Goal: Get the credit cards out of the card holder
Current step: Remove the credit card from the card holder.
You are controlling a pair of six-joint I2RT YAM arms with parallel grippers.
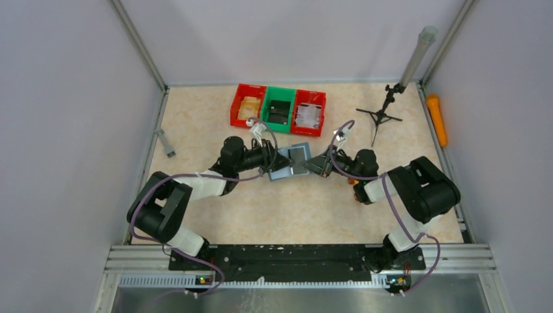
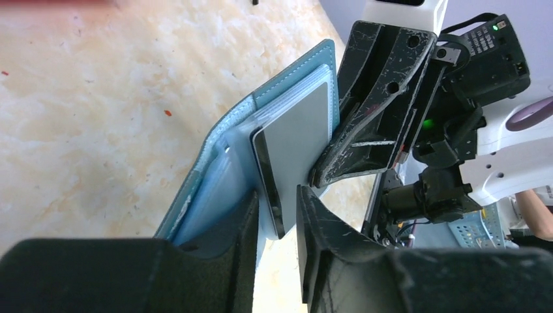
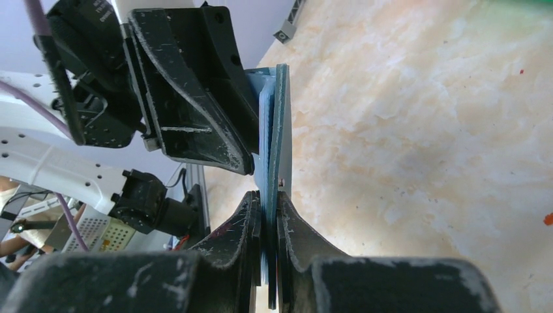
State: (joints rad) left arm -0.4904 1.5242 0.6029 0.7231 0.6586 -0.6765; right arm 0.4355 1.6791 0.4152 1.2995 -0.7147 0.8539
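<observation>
We stretch the left arm and right arm low over the middle of the beige marbled tabletop, wrists turned inward so the claws face each other. The right claw is clamped tight on the edge of the small teal-blue folding card holder, which hangs open between the claws. The left claw sits partly closed astride a thin grey, dark-edged credit card jutting from the slots. A sliver of gap shows beside the card, so we cannot tell whether it grips.

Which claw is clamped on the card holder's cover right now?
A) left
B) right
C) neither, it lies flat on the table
B: the right claw is pinched shut on the card holder edge, while the left claw only straddles a protruding credit card, with a gap.
</observation>
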